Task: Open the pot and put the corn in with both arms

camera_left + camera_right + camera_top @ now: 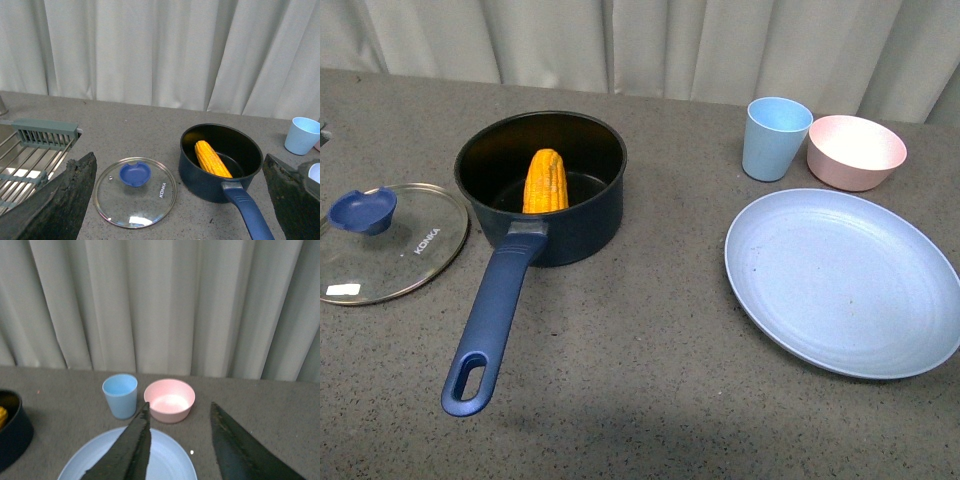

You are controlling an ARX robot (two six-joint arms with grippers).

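Observation:
The navy pot [542, 190] stands open at the left middle of the table, its long blue handle [492, 320] pointing toward me. The yellow corn [546, 181] leans inside it, tip up. The glass lid [390, 242] with a blue knob lies flat on the table left of the pot. Neither arm shows in the front view. In the left wrist view the open left gripper [180, 162] hangs above and back from the lid [135, 192], the pot [221, 162] and the corn [212, 159]. The right gripper [179, 410] is nearly closed and empty above the blue plate [165, 460].
A large blue plate [840, 280] lies at the right. A light blue cup [775, 138] and a pink bowl [855, 151] stand behind it. A metal drying rack [30, 150] sits left of the lid. Grey curtains close the back.

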